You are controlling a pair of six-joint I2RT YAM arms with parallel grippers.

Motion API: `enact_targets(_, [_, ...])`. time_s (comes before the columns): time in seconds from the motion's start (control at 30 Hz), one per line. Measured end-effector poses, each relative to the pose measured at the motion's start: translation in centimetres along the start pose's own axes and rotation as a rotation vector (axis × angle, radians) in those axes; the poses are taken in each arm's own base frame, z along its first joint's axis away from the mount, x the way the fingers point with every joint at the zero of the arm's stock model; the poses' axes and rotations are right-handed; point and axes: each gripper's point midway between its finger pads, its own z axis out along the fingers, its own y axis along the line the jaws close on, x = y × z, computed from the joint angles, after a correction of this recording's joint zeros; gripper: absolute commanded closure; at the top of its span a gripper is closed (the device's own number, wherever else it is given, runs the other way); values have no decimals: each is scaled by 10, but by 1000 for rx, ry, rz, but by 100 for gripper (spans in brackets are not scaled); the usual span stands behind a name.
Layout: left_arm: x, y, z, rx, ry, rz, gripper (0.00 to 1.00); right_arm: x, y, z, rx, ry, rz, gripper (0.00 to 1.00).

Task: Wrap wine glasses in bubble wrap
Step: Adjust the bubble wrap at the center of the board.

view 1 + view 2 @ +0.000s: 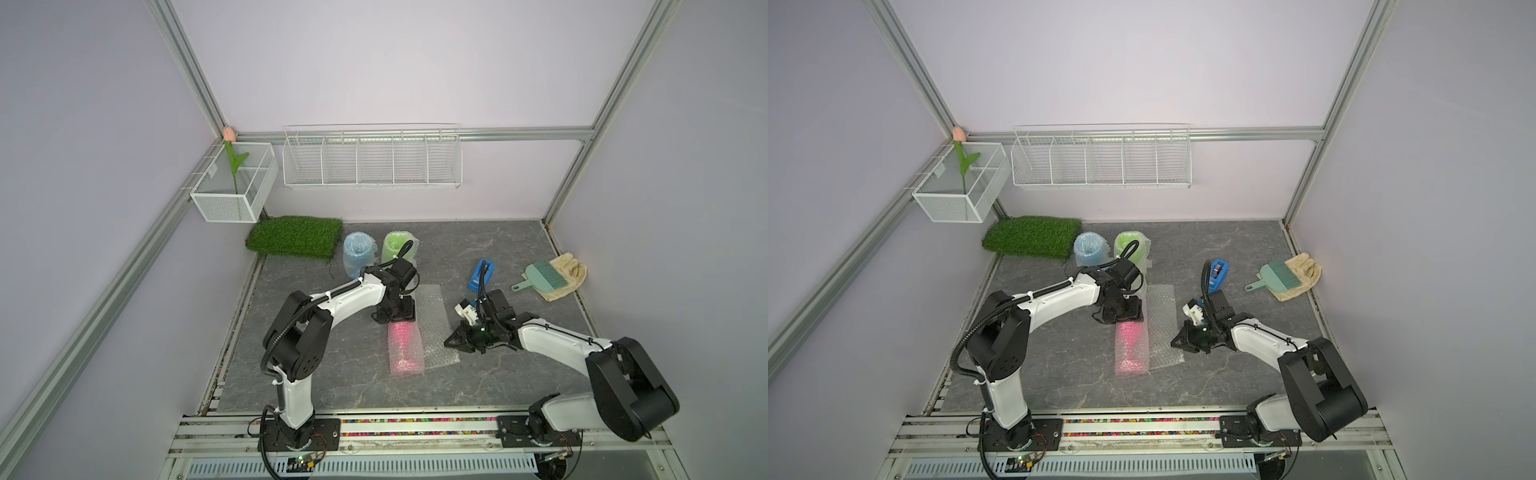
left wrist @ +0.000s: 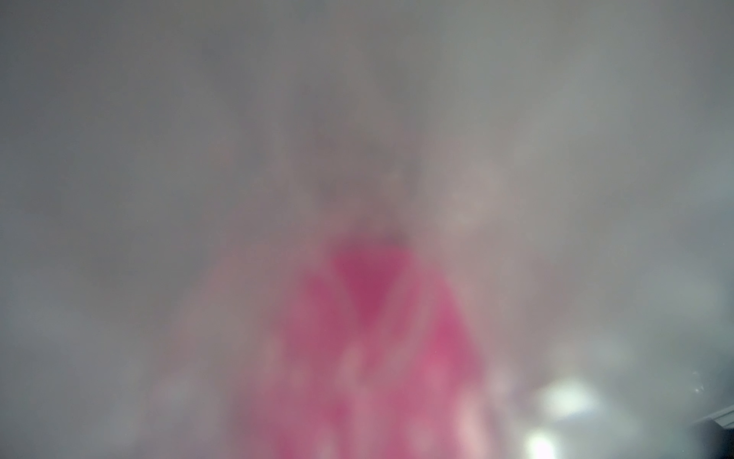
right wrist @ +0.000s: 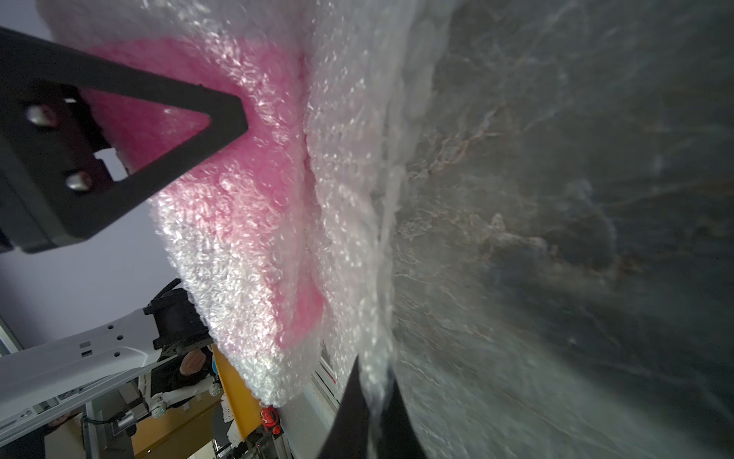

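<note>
- Overhead, in both top views, the hot pink goblet (image 1: 402, 349) (image 1: 1131, 351) lies on its side on the grey marbled tabletop (image 1: 332, 395). It is partly rolled into the bubble wrap (image 1: 434, 316) (image 1: 1163, 313), foot toward the front rail.
- The left pincer (image 1: 395, 318) (image 1: 1121, 318) points down onto the goblet's bowl end. Its wrist hides the jaws, which are well apart.
- The right pincer (image 1: 449, 343) (image 1: 1176, 343) lies low with its jaws together. Its tip is at the loose flat edge of the wrap, just beside the goblet on the side away from the left arm.
- Behind them, a sky blue goblet (image 1: 358, 253) and a lime green goblet (image 1: 395, 247) stand upright in their own wrap, next to a green turf mat (image 1: 295, 237). The left arm's cable crosses in front of the green one.
- A blue tape dispenser (image 1: 482, 276) and a teal dustpan brush (image 1: 540, 276) resting on a beige glove (image 1: 571, 270) lie well apart, on the right arm's side.
- Left wrist view: everything is blurred. Only a pink patch of the goblet (image 2: 377, 337) shows in grey haze, and no jaws can be made out.
- Right wrist view: the right pincer (image 3: 373, 397) has its 2 black tips closed on the wrap's edge. Beyond it the goblet (image 3: 238, 190) lies under bubbled film, and 1 finger (image 3: 228, 121) of the left pincer rests against the wrapped bowl.
</note>
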Motion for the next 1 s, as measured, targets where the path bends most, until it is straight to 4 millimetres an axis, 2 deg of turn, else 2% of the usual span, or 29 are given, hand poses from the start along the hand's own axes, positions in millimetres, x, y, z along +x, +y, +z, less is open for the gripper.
enact_targets(0.3, [1,-1,2,4,8,-1,70,7,52,4,0,-18,-92,93])
enact_targets(0.43, [0,-1,2,6,6,-4,70,12,75,12,1,-21,-128,92])
enact_targets(0.63, [0,-2,2,10,6,-12,70,19,96,32,31,-10,-176,89])
enact_targets(0.73, [0,-2,2,11,6,-17,69,27,103,44,55,7,-209,87])
enact_targets(0.8, [-1,-2,2,13,6,-19,61,30,106,50,75,12,-223,87])
enact_targets(0.87, [0,-2,2,14,7,-20,56,31,105,54,97,10,-232,82])
enact_targets(1.0, [-1,-2,2,14,5,-22,55,31,97,54,149,-4,-241,68])
